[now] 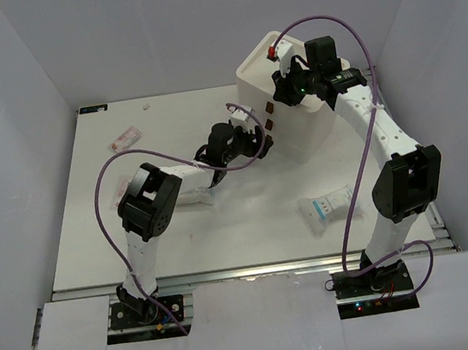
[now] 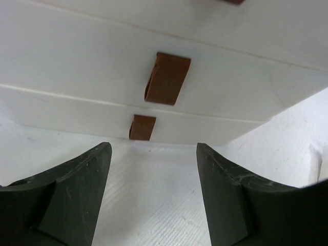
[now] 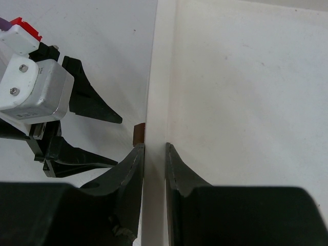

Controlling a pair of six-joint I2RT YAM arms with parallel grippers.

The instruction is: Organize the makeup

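Desk (image 1: 224, 228): white, walled on three sides, arm bases at its 6 o'clock edge. Box (image 1: 308, 131): white, three drawers, brown knobs (image 1: 270, 124) in a column on the front; it stands at 1 o'clock on the desk with the front turned toward 8 o'clock. Packets (image 1: 325, 209): white with teal print, a small overlapping lot lying flat on the desk at 4 o'clock, near the right arm's elbow and well apart from the box. Sachet (image 1: 124, 138): pinkish, flat, alone at 10 o'clock near the desk's left edge. Second sachet (image 1: 121, 187): pinkish, at 9 o'clock, partly hidden by the left arm. Speck (image 1: 147, 106): white, at 11 o'clock by the far edge, too small to identify. Left gripper (image 1: 255, 138): low in front of the box, level with the lower knobs. In the wrist view its fingers (image 2: 77, 200) are released and stand wide apart, with only bare desk between them. The box front is just ahead, with the middle knob (image 2: 166, 78) and the bottom knob (image 2: 142, 127) at 12 o'clock of the gap, both untouched. Right gripper (image 1: 285, 89): above the box at its front edge. In the wrist view its fingers (image 3: 177, 174) are clenched narrowly on the rim (image 3: 160, 77) of the box, one finger on the drawer side and the other on the inner side. One knob shows just past the drawer-side fingertip. The left gripper appears below at 9 o'clock of that view, fingers spread, apart from the box.
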